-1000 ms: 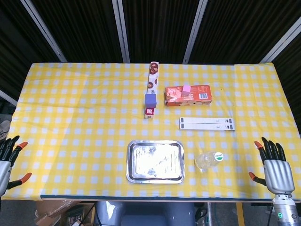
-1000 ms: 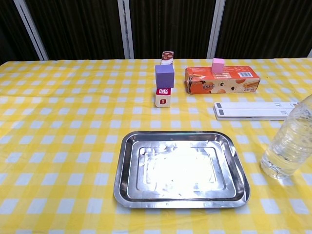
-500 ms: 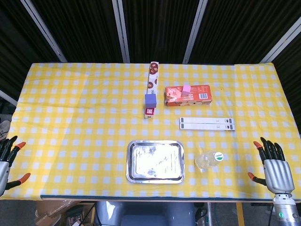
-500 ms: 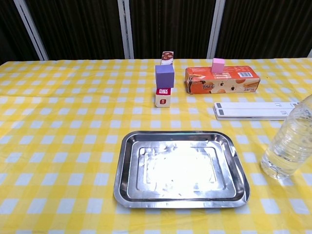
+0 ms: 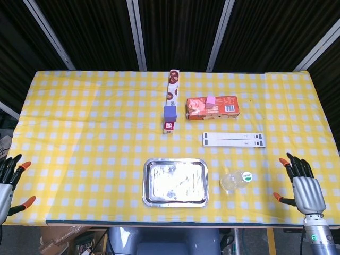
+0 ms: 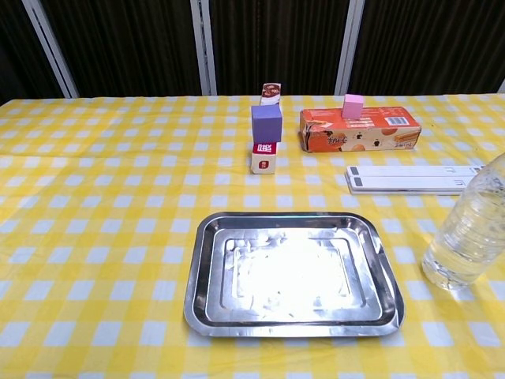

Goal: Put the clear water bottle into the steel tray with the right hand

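Note:
The clear water bottle (image 5: 235, 181) (image 6: 469, 229) stands upright on the yellow checked cloth, just right of the steel tray (image 5: 175, 182) (image 6: 292, 273), which holds nothing. My right hand (image 5: 303, 187) hovers at the table's right front corner, well right of the bottle, fingers spread and holding nothing. At the far left front edge my left hand (image 5: 7, 180) is also spread and holds nothing. Neither hand shows in the chest view.
Behind the tray stand a purple block on a long red-and-white snack box (image 5: 173, 85), an orange biscuit box (image 5: 211, 107) (image 6: 359, 129) topped by a pink block, and a white flat strip (image 5: 234, 139) (image 6: 414, 178).
My right hand has shifted slightly left toward the bottle. The left hand drifted a little at the table's edge. Bottle and tray have not moved.

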Robot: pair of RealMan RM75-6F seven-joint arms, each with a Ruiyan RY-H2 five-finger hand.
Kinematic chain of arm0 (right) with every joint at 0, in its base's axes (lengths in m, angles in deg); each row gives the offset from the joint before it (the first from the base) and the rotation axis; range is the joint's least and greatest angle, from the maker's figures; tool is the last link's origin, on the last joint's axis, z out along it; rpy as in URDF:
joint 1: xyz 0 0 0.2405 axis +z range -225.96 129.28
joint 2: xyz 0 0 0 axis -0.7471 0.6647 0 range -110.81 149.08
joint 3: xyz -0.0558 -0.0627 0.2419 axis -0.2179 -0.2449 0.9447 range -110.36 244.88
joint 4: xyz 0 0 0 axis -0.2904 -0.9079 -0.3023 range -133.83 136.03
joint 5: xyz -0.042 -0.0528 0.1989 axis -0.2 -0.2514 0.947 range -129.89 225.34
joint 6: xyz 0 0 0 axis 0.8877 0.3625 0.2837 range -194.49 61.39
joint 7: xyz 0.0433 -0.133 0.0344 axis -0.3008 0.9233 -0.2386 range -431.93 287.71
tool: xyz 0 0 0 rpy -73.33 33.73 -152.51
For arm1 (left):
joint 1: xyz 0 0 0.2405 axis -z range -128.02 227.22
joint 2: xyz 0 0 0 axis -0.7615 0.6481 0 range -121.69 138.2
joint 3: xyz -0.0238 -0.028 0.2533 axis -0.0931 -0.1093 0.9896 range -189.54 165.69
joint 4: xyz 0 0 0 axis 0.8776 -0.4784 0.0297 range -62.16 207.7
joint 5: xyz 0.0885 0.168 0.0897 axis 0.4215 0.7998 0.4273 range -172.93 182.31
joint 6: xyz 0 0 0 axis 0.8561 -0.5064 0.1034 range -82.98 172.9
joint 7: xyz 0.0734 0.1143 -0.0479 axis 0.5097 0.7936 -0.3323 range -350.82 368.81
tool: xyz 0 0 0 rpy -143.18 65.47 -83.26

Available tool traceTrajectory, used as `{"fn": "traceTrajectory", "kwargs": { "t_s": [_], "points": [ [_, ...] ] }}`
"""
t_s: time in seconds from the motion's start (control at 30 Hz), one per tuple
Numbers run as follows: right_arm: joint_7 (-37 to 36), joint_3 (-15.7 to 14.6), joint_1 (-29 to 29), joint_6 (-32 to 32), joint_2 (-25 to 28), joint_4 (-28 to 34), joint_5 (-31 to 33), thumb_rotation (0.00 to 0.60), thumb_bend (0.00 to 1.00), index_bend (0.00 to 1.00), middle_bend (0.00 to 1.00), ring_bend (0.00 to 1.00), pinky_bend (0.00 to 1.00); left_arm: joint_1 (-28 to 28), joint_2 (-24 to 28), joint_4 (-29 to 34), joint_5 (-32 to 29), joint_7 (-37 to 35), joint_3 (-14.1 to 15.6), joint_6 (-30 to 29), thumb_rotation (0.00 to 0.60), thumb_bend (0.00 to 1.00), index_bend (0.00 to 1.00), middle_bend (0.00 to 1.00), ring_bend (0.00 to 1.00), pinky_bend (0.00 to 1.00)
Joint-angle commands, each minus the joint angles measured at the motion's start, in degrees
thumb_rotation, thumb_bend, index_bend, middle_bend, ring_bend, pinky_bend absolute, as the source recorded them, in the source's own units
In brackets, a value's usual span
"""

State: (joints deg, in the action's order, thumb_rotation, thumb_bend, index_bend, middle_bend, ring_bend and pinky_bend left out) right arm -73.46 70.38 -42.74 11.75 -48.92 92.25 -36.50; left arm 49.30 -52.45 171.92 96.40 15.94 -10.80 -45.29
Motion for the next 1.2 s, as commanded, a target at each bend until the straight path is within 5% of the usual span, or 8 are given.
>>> {"fn": "traceTrajectory", "kwargs": {
  "t_s": [0.03, 0.37, 0.63, 1.2],
  "points": [
    [-8.6, -1.4, 2.7, -7.4, 2.4, 1.4, 0.7, 0.600, 0.18, 0.15, 0.03, 0.00, 0.00, 0.0, 0.0, 0.1, 0.2, 0.0, 0.1, 0.0, 0.600, 0.20, 0.14, 0.00, 0.00, 0.00],
    [-22.5, -2.4, 7.1, -17.9, 2.6, -2.6, 1.5, 0.600, 0.18, 0.12, 0.03, 0.00, 0.00, -0.2, -0.4, 0.2, -0.7, 1.5, -0.4, -0.3, 0.600, 0.20, 0.14, 0.00, 0.00, 0.00],
    [-37.8, -0.9, 9.3, -18.7, 1.1, -4.0, -0.4, 0.600, 0.17, 0.10, 0.03, 0.00, 0.00, -0.3, -0.4, 0.4, -1.0, 1.7, -0.6, -0.3, 0.600, 0.20, 0.15, 0.00, 0.00, 0.00],
    [-54.0, -4.9, 11.9, -21.1, -3.2, -4.4, -6.3, 0.600, 0.17, 0.10, 0.03, 0.00, 0.00, -0.2, -0.5, 0.4, -1.2, 2.0, -0.6, 0.1, 0.600, 0.20, 0.15, 0.00, 0.00, 0.00]
  ]
}}
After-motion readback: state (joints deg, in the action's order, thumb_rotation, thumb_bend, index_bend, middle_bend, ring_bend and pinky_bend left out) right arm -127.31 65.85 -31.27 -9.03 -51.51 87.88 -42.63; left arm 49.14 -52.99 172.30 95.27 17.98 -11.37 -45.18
